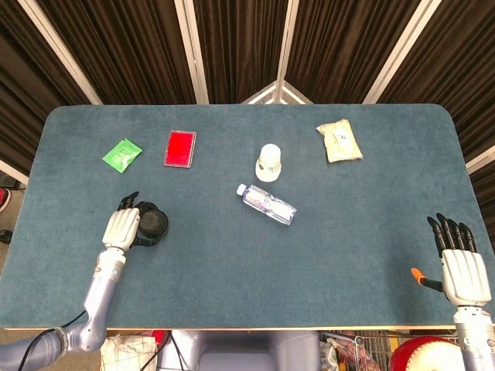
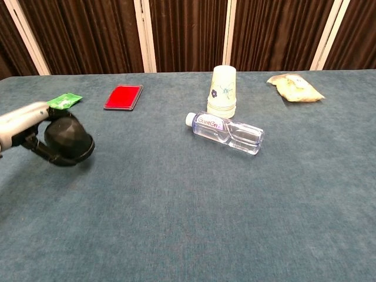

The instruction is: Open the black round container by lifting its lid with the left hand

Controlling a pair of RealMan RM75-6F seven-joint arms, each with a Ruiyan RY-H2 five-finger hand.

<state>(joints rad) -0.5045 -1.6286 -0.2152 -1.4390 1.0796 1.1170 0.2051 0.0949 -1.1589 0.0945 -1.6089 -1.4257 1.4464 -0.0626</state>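
Note:
The black round container [image 1: 152, 224] [image 2: 70, 140] is at the table's left front. My left hand [image 1: 122, 229] [image 2: 23, 123] grips it from its left side, fingers wrapped around it. In the chest view it hangs tilted just above the table with a shadow beneath it. I cannot tell whether the lid has parted from the base; no separate base shows on the table. My right hand [image 1: 462, 263] hovers above the front right edge, fingers straight and apart, holding nothing. It appears only in the head view.
A clear water bottle [image 1: 266, 204] [image 2: 226, 131] lies mid-table beside an upturned paper cup [image 1: 268, 163] [image 2: 222, 91]. A red flat box [image 1: 179, 148] [image 2: 123, 97] and green packet [image 1: 122, 154] [image 2: 64, 100] lie back left; a snack bag [image 1: 339, 141] [image 2: 294, 87] back right.

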